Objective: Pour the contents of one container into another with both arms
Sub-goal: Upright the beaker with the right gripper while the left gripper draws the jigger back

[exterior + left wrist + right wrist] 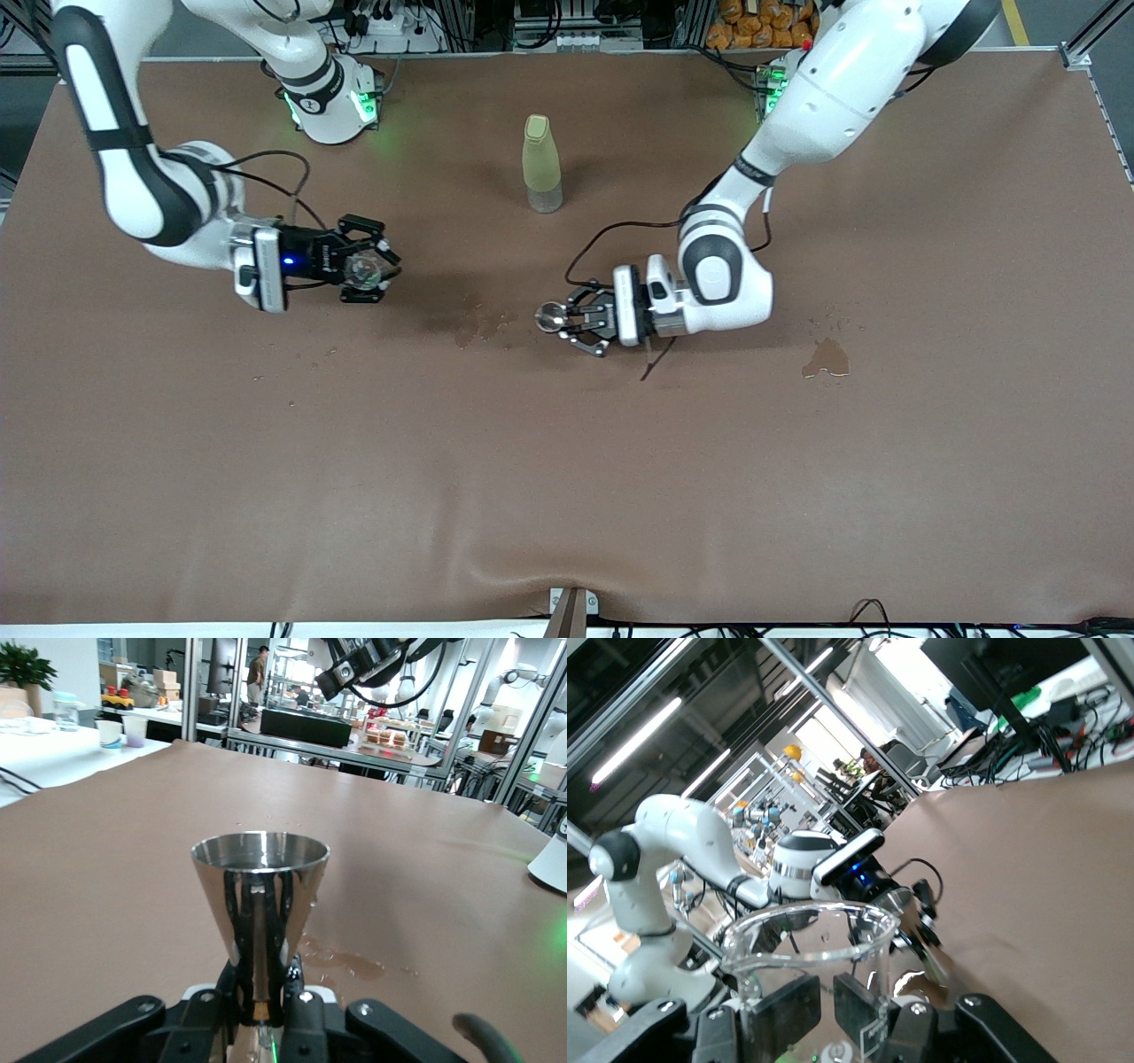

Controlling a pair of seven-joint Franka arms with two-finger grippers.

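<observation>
Brown table (567,496), wet patches (826,358), bottle (541,164) near the bases. Left gripper (574,321) clamps the jigger (551,315) by its waist; only its wrist view shows liquid inside. Right gripper (376,268) is closed on the glass cup (361,270), both held over the table.

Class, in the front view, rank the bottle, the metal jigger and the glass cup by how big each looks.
1. bottle, clearly largest.
2 and 3. glass cup and jigger: both small and partly hidden by the grippers holding them, so unranked.

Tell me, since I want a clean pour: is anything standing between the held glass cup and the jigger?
Nothing visible does. The right tool holds the glass cup, the left tool the jigger; between them lies only bare table with wet spots. The bottle stands farther from the front camera, off that line.
</observation>
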